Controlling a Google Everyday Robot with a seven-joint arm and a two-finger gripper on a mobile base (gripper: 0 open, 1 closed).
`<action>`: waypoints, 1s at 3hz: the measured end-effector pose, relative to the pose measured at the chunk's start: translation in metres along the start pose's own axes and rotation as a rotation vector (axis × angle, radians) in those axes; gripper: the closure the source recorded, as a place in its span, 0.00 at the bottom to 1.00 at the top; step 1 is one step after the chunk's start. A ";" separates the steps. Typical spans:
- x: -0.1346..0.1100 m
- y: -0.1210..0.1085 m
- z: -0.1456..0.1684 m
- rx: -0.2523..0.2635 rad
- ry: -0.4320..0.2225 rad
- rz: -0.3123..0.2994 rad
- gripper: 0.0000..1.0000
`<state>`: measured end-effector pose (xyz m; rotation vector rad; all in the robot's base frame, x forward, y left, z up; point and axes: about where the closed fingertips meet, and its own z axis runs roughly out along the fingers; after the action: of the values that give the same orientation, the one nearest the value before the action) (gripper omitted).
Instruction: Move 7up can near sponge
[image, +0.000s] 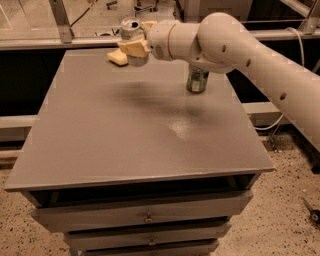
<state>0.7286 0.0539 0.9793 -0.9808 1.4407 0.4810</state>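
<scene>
My gripper (134, 44) is shut on the 7up can (132, 31), a silver-white can with a shiny top, and holds it in the air over the far left part of the grey table (140, 130). The pale yellow sponge (118, 56) lies on the table at the far edge, just below and left of the can, partly hidden by my fingers (133, 48). My white arm reaches in from the right.
A darker green can (197, 79) stands upright on the table's far right, partly hidden under my arm. The table sits on a drawer cabinet (145, 217). A metal rail and glass run behind the table's far edge.
</scene>
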 end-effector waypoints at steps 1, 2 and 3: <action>0.008 -0.049 0.017 0.072 -0.020 0.039 1.00; 0.022 -0.069 0.047 0.081 -0.031 0.091 1.00; 0.035 -0.076 0.076 0.085 -0.028 0.131 1.00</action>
<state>0.8392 0.0626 0.9545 -0.8121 1.4940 0.5228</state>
